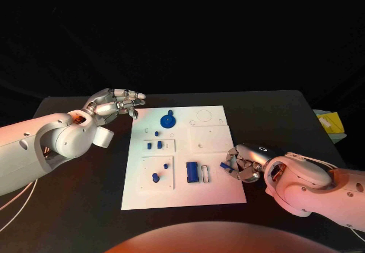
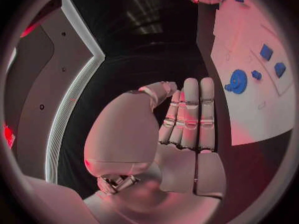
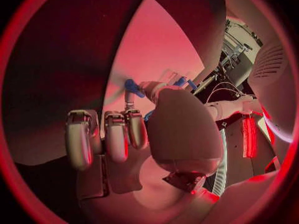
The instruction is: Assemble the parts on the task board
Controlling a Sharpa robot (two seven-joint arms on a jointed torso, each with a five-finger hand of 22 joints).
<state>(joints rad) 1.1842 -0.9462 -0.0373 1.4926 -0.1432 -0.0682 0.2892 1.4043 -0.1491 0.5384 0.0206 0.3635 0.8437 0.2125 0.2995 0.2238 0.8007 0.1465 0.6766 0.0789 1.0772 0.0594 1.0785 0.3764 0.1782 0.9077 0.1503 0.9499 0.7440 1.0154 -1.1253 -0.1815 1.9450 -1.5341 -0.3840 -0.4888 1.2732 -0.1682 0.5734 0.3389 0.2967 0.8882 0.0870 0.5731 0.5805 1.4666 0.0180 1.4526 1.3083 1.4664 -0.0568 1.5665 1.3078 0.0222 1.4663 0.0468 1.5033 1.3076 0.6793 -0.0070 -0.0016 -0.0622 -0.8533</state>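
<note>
Right hand (image 1: 245, 164) at the task board (image 1: 217, 190) right edge, pinching a small blue part (image 1: 225, 166). Left hand (image 1: 114, 105) empty, fingers apart, beside the far-left corner over bare tabletop (image 1: 76, 211).

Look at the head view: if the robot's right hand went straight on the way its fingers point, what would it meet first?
Probably the blue rectangular block on the white task board. The right hand, pinching a small blue part, points along the board; its height above it is unclear.
</note>
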